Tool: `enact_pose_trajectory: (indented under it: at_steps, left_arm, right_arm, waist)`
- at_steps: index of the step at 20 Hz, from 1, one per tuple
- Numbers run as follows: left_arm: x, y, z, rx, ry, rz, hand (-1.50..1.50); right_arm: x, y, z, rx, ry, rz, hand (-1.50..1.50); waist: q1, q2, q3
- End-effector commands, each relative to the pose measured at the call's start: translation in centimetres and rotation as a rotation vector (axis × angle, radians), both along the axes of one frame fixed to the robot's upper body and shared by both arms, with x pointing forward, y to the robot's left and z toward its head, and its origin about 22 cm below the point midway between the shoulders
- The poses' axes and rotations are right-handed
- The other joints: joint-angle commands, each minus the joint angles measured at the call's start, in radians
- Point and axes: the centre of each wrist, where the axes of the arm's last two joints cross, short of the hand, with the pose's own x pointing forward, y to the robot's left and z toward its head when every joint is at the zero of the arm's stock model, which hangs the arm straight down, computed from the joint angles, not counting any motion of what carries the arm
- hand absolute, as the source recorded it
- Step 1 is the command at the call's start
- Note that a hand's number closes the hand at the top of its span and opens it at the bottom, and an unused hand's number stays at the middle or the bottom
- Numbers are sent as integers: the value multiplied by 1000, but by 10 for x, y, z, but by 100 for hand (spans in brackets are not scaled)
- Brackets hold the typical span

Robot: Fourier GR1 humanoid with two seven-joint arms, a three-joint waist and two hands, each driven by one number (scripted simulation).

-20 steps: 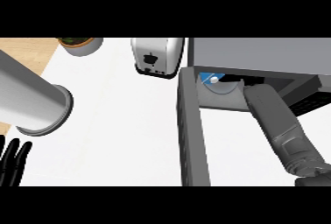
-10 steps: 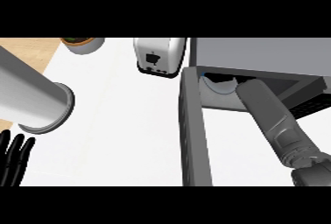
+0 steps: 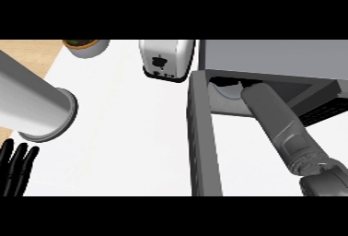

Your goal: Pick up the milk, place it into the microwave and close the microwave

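**Right forearm reaches into the open microwave**

Inside the microwave (image 3: 272, 60), the grey right forearm (image 3: 279, 122) runs up from the lower right edge and disappears into the dark cavity. The right hand itself is hidden in there, so I cannot tell whether its fingers are open or closed. The milk does not show clearly; only a pale round patch, the turntable plate (image 3: 228, 91), shows just left of the forearm at the cavity mouth, and whether the milk stands on it cannot be told. The microwave door (image 3: 202, 138) stands open, seen edge-on as a long grey bar running down from the cavity's left corner.

Left of the microwave, touching close to its side, a white toaster (image 3: 166, 57) stands on the white desk (image 3: 129, 138). Further left, a potted plant (image 3: 86, 46) sits near the desk's far edge. Well left of the door, the left hand (image 3: 17, 168) rests with straight black fingers pointing up, holding nothing, below a wide grey cylinder standing on the desk.
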Motion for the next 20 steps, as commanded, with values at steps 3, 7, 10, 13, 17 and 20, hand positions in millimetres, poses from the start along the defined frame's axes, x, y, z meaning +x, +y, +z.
enact_pose_trajectory:
  at_steps: [3, 7, 10, 13, 17, 20]
  left_arm:
    - [0, 0, -9, 0, 12, -3, -150]
    - [-2, -10, -3, 21, 24, 7, -150]
    - [-3, -11, -10, 16, 25, -15, -150]
    - [-9, -12, -6, 5, 23, -8, -150]
    - [-16, -14, 3, -4, 19, 5, -150]
    - [-9, -16, 1, -1, 23, -8, -150]
  right_arm:
    - [2, -4, 5, 56, -24, -47, -150]
    - [5, -11, 11, 42, -58, -63, -150]
    - [2, -28, 6, 62, -85, -79, -150]
    - [10, -45, 25, 52, -112, -95, -150]
    - [4, -53, 15, 64, -114, -131, -150]
    - [4, -73, 21, 109, -101, -63, -150]
  waist:
    - [-12, -5, -1]
    - [-22, -7, 0]
    - [-21, -7, 0]
    - [-21, -9, 0]
    - [-24, -11, 0]
    - [-37, -11, 0]
